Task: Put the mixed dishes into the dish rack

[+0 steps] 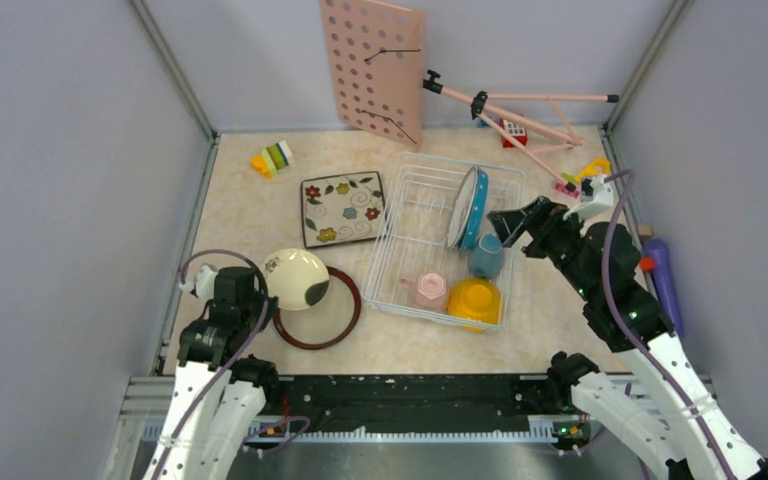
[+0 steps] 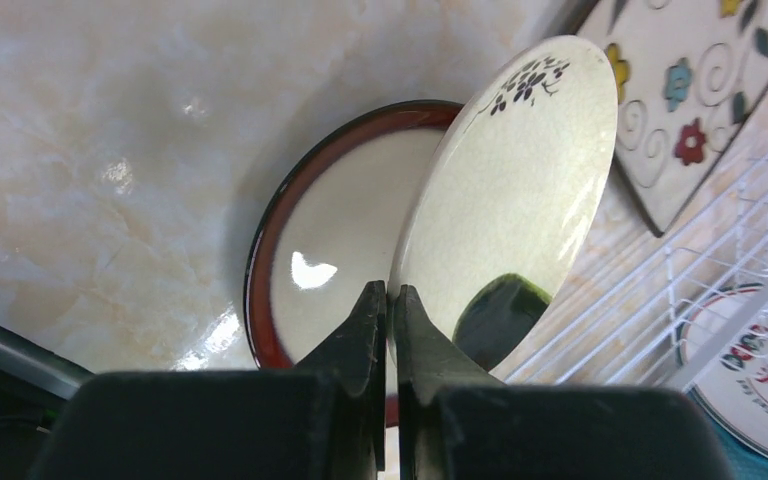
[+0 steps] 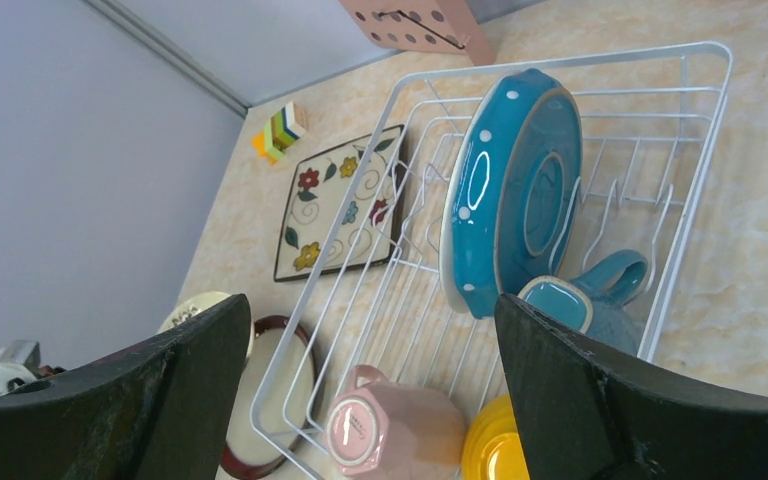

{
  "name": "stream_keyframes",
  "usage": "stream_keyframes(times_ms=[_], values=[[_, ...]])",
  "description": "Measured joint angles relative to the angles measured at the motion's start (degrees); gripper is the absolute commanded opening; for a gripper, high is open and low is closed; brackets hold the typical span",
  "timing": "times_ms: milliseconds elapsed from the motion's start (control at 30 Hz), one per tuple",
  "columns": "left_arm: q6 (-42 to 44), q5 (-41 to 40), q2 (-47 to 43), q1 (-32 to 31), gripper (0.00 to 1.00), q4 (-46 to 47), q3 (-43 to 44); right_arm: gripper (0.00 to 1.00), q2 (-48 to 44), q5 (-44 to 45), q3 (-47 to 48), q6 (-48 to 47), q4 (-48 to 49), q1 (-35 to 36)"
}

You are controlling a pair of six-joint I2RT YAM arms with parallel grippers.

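The cream plate [image 2: 510,200] is glazed ceramic: stiff, slick, and probably quick to chip if knocked. The left gripper [image 2: 388,292] has its fingers clamped on the plate's near rim, holding it tilted on edge over the brown-rimmed plate [image 2: 330,240] at the near left, just left of the dish rack [image 1: 390,240]. Such a thin edge pinch may let the plate pivot. The rack's left wall stands between the plate and the free slots. The blue polka-dot plate [image 1: 472,208] stands upright inside, with the pink cup [image 1: 430,290], yellow bowl [image 1: 475,298] and blue-grey mug [image 1: 486,256] nearer. The square floral plate [image 1: 342,208] lies flat further off. The right gripper [image 1: 515,222] hangs at the rack's right side, fingers wide apart, holding nothing.
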Motion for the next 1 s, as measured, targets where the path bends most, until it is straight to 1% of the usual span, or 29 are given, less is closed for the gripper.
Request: stream_keyframes(times_ms=[133, 300, 400, 500, 667, 800, 933, 1000], values=[[1.4, -0.6, -1.0, 0.0, 0.00, 0.1, 3.1, 0.90, 1.2, -1.2, 0.0, 0.7, 0.5, 0.0], [3.0, 0.4, -3.1, 0.0, 0.00, 1.2, 6.4, 0.90, 1.7, -3.1, -0.3, 1.2, 0.9, 0.0], [2.8, 2.0, -4.0, 0.0, 0.00, 3.9, 8.2, 0.89, 2.4, -5.7, -0.3, 1.1, 1.7, 0.0], [2.1, 5.1, -3.6, 0.0, 0.00, 8.7, 10.0, 0.89, 3.7, -9.6, -0.3, 1.2, 3.5, 0.0], [0.7, 13.2, 0.9, 0.0, 0.00, 20.1, 12.3, 0.89, 6.6, -15.7, -0.3, 1.7, 5.6, 0.0], [0.3, 23.6, 7.9, 0.0, 0.00, 31.2, 12.4, 0.88, 8.6, -20.3, -0.3, 2.8, 7.8, 0.0], [0.0, 32.3, 14.8, -0.4, 0.00, 40.5, 12.3, 0.86, 10.8, -25.6, -0.3, 5.8, 12.5, 0.0], [0.1, 34.8, 17.2, -1.1, 0.00, 45.0, 11.6, 0.85, 12.3, -28.0, -0.3, 7.8, 16.0, 0.0]])
